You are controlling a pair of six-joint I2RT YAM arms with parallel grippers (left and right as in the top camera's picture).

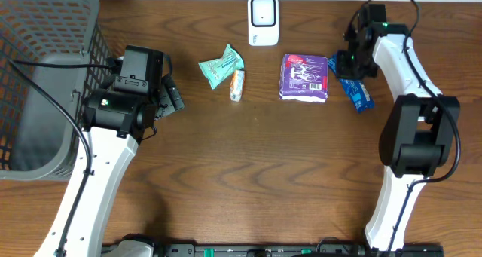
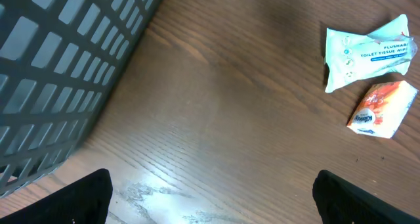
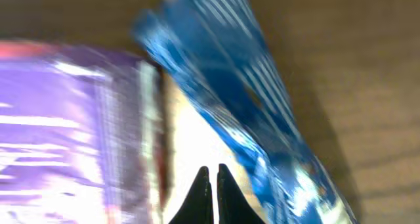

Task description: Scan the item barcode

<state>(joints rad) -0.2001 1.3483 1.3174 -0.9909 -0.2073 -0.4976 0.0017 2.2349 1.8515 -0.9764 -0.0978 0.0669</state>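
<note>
Table [image 1: 248,159]: brown wood.
Left gripper [image 1: 172,97]: jaws wide, empty.
Right gripper [image 3: 211,184]: closed beside blue wrapper [image 1: 360,93], perhaps touching.

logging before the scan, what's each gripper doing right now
Left gripper: open, holding nothing.
Right gripper: closed, empty, tips by the shiny blue plastic wrapper.

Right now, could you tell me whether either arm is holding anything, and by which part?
Nothing is held: the left gripper is open, the right gripper shut empty beside the blue packet.
</note>
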